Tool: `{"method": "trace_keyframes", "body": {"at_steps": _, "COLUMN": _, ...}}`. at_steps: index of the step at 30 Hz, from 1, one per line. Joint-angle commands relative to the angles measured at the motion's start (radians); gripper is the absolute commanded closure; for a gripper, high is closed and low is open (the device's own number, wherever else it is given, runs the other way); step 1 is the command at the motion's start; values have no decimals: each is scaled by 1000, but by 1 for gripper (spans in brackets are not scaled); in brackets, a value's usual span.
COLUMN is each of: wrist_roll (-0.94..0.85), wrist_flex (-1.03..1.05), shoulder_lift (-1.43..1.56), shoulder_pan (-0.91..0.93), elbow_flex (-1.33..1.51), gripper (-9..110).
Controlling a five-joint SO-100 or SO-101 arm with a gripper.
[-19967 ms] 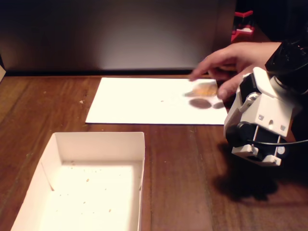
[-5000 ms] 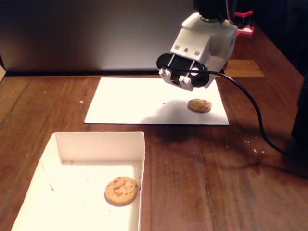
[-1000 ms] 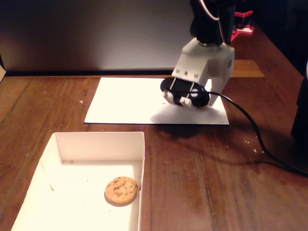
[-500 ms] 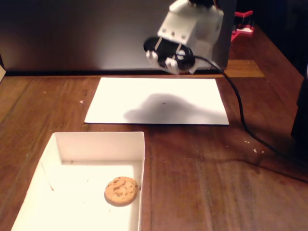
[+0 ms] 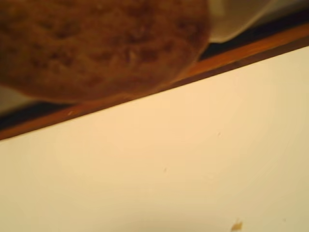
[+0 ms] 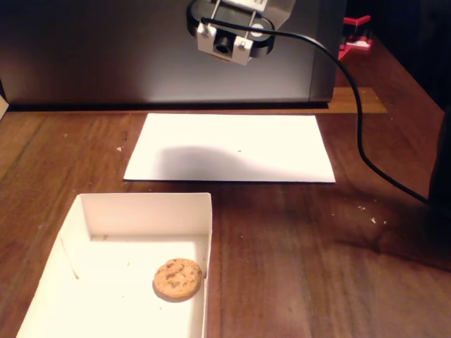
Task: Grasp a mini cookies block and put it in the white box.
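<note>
A round brown cookie [image 5: 96, 46] fills the upper left of the wrist view, blurred and very close to the lens, with darker chip-like specks across its surface. Below it a white paper sheet [image 5: 183, 159] is seen, its edge running diagonally from nine o'clock up to two o'clock, with a strip of brown wooden table [image 5: 231, 57] showing beyond that edge. A small crumb [image 5: 236, 225] lies on the sheet toward five o'clock. In the fixed view the arm's wrist camera [image 6: 224, 42] is seen at twelve o'clock, raised above the sheet [image 6: 232, 148], on which a soft shadow is cast; a black cable [image 6: 361, 127] trails from it toward three o'clock. The fingers are cut off by the top edge there, but the gripper is clamped on the near cookie. The white box [image 6: 91, 211] stands on the table [image 6: 317, 260] at seven o'clock, just in front of the sheet, and a second cookie [image 6: 178, 277] lies flat on its floor near the right-hand wall.
</note>
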Motion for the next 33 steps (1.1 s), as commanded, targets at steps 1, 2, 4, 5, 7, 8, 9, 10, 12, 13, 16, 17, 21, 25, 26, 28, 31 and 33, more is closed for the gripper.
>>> {"method": "trace_keyframes", "body": {"at_steps": 1, "wrist_roll": -15, "wrist_flex": 11, "shoulder_lift": 40, "shoulder_pan": -74, "elbow_flex": -133, "gripper": 81}}
{"method": "trace_keyframes", "body": {"at_steps": 2, "wrist_roll": -21, "wrist_flex": 11, "shoulder_lift": 43, "shoulder_pan": -95, "elbow_flex": -133, "gripper": 81}}
{"method": "trace_keyframes", "body": {"at_steps": 4, "wrist_roll": -29, "wrist_flex": 11, "shoulder_lift": 52, "shoulder_pan": -140, "elbow_flex": -137, "gripper": 81}}
{"method": "trace_keyframes", "body": {"at_steps": 5, "wrist_roll": -35, "wrist_flex": 11, "shoulder_lift": 57, "shoulder_pan": -161, "elbow_flex": -138, "gripper": 81}}
{"method": "trace_keyframes", "body": {"at_steps": 7, "wrist_roll": -44, "wrist_flex": 8, "shoulder_lift": 64, "shoulder_pan": -209, "elbow_flex": -146, "gripper": 81}}
{"method": "trace_keyframes", "body": {"at_steps": 8, "wrist_roll": -49, "wrist_flex": 8, "shoulder_lift": 71, "shoulder_pan": -236, "elbow_flex": -150, "gripper": 81}}
{"method": "trace_keyframes", "body": {"at_steps": 9, "wrist_roll": -51, "wrist_flex": 8, "shoulder_lift": 77, "shoulder_pan": -262, "elbow_flex": -155, "gripper": 81}}
{"method": "trace_keyframes", "body": {"at_steps": 10, "wrist_roll": -51, "wrist_flex": 8, "shoulder_lift": 83, "shoulder_pan": -290, "elbow_flex": -161, "gripper": 81}}
{"method": "trace_keyframes", "body": {"at_steps": 12, "wrist_roll": -41, "wrist_flex": 8, "shoulder_lift": 89, "shoulder_pan": -345, "elbow_flex": -176, "gripper": 81}}
{"method": "trace_keyframes", "body": {"at_steps": 13, "wrist_roll": -32, "wrist_flex": 8, "shoulder_lift": 89, "shoulder_pan": -371, "elbow_flex": -186, "gripper": 81}}
{"method": "trace_keyframes", "body": {"at_steps": 16, "wrist_roll": 21, "wrist_flex": 0, "shoulder_lift": 74, "shoulder_pan": -437, "elbow_flex": -215, "gripper": 81}}
{"method": "trace_keyframes", "body": {"at_steps": 17, "wrist_roll": 40, "wrist_flex": 0, "shoulder_lift": 61, "shoulder_pan": -459, "elbow_flex": -229, "gripper": 81}}
{"method": "trace_keyframes", "body": {"at_steps": 21, "wrist_roll": 118, "wrist_flex": -11, "shoulder_lift": 15, "shoulder_pan": -535, "elbow_flex": -265, "gripper": 81}}
{"method": "trace_keyframes", "body": {"at_steps": 25, "wrist_roll": 187, "wrist_flex": -12, "shoulder_lift": -57, "shoulder_pan": -586, "elbow_flex": -344, "gripper": 82}}
{"method": "trace_keyframes", "body": {"at_steps": 26, "wrist_roll": 202, "wrist_flex": -12, "shoulder_lift": -78, "shoulder_pan": -592, "elbow_flex": -368, "gripper": 82}}
{"method": "trace_keyframes", "body": {"at_steps": 28, "wrist_roll": 232, "wrist_flex": -11, "shoulder_lift": -126, "shoulder_pan": -606, "elbow_flex": -414, "gripper": 82}}
{"method": "trace_keyframes", "body": {"at_steps": 31, "wrist_roll": 273, "wrist_flex": -9, "shoulder_lift": -199, "shoulder_pan": -618, "elbow_flex": -479, "gripper": 82}}
{"method": "trace_keyframes", "body": {"at_steps": 33, "wrist_roll": 293, "wrist_flex": -6, "shoulder_lift": -242, "shoulder_pan": -624, "elbow_flex": -512, "gripper": 82}}
